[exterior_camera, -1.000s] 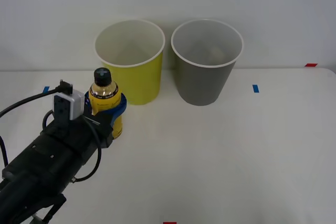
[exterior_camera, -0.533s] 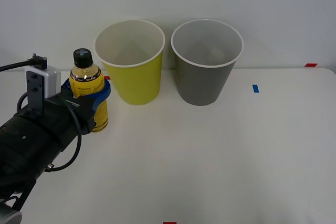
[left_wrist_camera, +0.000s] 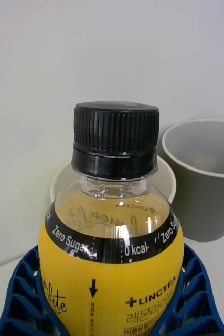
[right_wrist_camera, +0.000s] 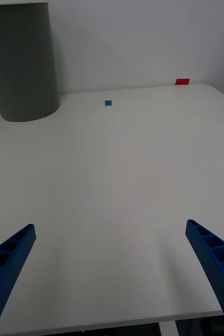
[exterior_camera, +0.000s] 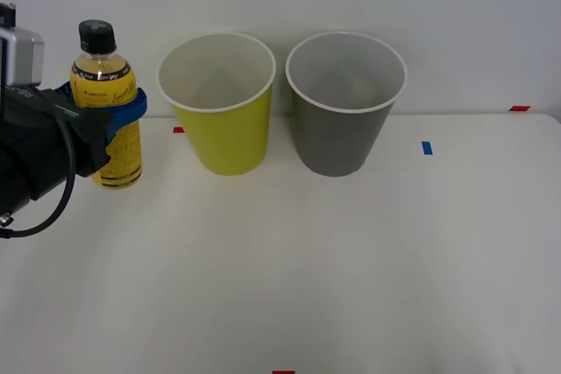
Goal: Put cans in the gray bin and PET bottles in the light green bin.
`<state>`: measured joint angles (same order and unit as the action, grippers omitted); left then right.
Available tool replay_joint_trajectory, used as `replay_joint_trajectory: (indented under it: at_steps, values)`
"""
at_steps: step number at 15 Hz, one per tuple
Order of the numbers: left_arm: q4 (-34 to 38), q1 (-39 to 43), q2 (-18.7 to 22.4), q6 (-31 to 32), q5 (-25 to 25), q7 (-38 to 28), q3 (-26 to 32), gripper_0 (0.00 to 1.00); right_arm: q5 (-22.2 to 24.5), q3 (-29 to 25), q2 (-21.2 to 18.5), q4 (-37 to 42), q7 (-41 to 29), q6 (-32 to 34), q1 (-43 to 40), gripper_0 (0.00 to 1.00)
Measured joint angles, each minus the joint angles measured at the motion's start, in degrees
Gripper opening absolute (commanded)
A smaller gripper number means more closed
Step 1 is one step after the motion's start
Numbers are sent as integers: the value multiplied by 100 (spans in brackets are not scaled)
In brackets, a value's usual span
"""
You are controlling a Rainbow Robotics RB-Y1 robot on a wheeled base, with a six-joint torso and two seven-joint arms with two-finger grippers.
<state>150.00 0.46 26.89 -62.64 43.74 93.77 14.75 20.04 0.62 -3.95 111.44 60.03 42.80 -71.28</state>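
A small clear PET bottle (exterior_camera: 107, 107) with a yellow label and black cap hangs upright in the air at the far left, left of the bins. My left gripper (exterior_camera: 117, 111) is shut on its middle; up close the blue fingers (left_wrist_camera: 195, 294) wrap the PET bottle (left_wrist_camera: 112, 262). The light green bin (exterior_camera: 219, 102) stands at the back of the table, just right of the bottle, with the gray bin (exterior_camera: 344, 102) beside it. The light green bin's rim (left_wrist_camera: 206, 131) shows behind the cap. My right gripper (right_wrist_camera: 112, 262) hovers open over bare table, right of the gray bin (right_wrist_camera: 22, 63).
Small blue tape marks (exterior_camera: 427, 147) and red tape marks (exterior_camera: 519, 109) dot the white table (exterior_camera: 351, 260). A plain wall rises directly behind the bins. Open tabletop stretches in front of both bins and to the right.
My left gripper has lifted the bottle off the table and carried it up and to the left. Both bins stand as before.
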Motion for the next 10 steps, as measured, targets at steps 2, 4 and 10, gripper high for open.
replay_joint_trajectory:
  at_steps: [2,4,10]
  values:
    - [-9,-419,-118,-175,44,-17,83,0,0,0,0,0,0,0,0,100]
    - [-247,-804,-192,-178,50,-26,91,0,0,0,0,0,0,0,0,100]
    - [-1548,-2125,-225,-88,-172,-76,-114,0,0,0,0,0,0,0,0,100]
